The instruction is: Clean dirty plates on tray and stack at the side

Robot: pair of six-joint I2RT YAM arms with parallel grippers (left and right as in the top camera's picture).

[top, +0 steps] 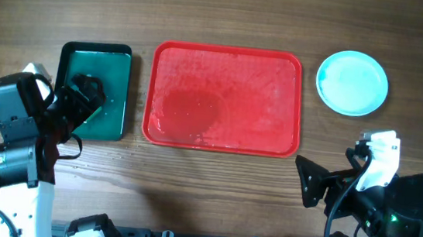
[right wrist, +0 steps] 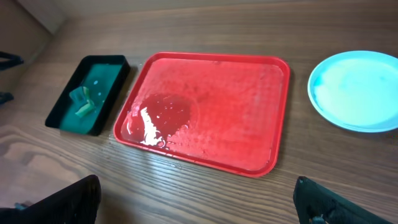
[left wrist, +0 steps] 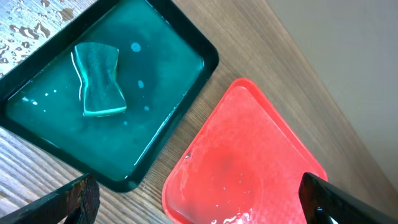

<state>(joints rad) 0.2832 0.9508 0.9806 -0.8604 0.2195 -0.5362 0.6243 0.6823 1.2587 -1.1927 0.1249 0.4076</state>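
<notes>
The red tray (top: 264, 100) lies at the table's middle, wet and with no plates on it; it also shows in the left wrist view (left wrist: 249, 155) and the right wrist view (right wrist: 230, 93). A light turquoise plate (top: 353, 83) sits on the table right of the tray, also seen in the right wrist view (right wrist: 357, 87). Rims under it hint at a stack, but the other plates are hidden. My left gripper (top: 83, 97) is open and empty above the small green tray (top: 114, 117). My right gripper (top: 310, 182) is open and empty near the front right, below the tray's corner.
The dark green black-rimmed tray (left wrist: 205, 56) holds teal water and a green sponge (left wrist: 99, 78), also seen in the right wrist view (right wrist: 82, 102). Water pools in the red tray's left half (right wrist: 155, 115). Droplets lie on the wood beside the green tray (left wrist: 31, 28).
</notes>
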